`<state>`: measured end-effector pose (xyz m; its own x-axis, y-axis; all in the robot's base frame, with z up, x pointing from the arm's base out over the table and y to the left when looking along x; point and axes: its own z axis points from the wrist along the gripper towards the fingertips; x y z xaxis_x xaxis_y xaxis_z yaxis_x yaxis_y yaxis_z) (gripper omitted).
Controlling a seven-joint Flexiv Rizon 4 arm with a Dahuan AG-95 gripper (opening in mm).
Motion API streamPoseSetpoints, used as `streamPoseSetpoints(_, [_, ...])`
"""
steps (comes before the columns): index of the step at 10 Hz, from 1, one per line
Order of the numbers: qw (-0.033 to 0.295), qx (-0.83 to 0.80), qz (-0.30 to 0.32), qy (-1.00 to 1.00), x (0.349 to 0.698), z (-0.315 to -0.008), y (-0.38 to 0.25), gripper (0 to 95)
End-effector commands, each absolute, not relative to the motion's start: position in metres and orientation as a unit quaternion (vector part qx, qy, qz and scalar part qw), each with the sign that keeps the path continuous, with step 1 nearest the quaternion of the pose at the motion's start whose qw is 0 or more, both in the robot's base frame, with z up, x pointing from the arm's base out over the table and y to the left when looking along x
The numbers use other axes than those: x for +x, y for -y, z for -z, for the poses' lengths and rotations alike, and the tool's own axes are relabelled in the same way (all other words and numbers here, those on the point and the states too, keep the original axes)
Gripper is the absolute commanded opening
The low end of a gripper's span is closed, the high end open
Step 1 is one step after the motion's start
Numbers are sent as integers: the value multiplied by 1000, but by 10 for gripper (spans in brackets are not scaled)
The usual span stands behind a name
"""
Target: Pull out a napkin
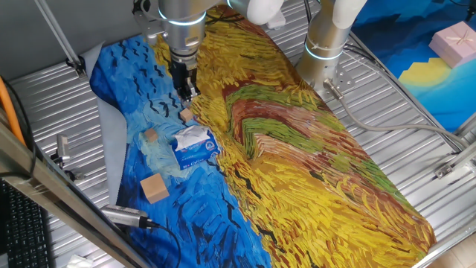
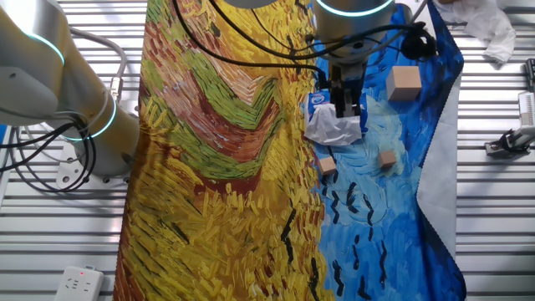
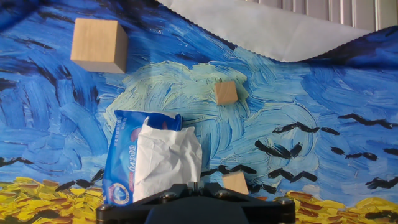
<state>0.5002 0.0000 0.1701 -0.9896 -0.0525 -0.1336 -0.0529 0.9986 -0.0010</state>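
A small blue tissue pack [image 3: 119, 163] lies on the painted cloth, also seen in one fixed view as the pack [image 1: 198, 151]. The white crumpled napkin [image 3: 166, 158] sticks out of its opening, and it lies well below my closed jaws. My gripper [image 3: 198, 185] hangs well above the pack, shut on nothing. In the fixed views the gripper [image 1: 186, 92] [image 2: 347, 107] stands upright over the napkin [image 1: 192, 135] [image 2: 334, 130], which covers most of the pack [image 2: 316, 102].
Three tan wooden cubes lie around the pack: a large cube [image 3: 98, 45] [image 1: 154, 187], a small cube [image 3: 226, 93] and another small cube [image 3: 235, 182]. A second arm's base [image 1: 324, 45] stands at the cloth's edge. A pink box [image 1: 455, 41] sits far right.
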Motion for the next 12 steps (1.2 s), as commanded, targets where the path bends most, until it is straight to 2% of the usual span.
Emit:
streamPoseSetpoints(1, [69,-25,-1,-997,500,-170,0,0])
streamPoseSetpoints(8, [70,-53,-3,-996,501,-170,0,0])
streamPoseSetpoints(12, [71,-47,1,-996,515,-165,-13,0])
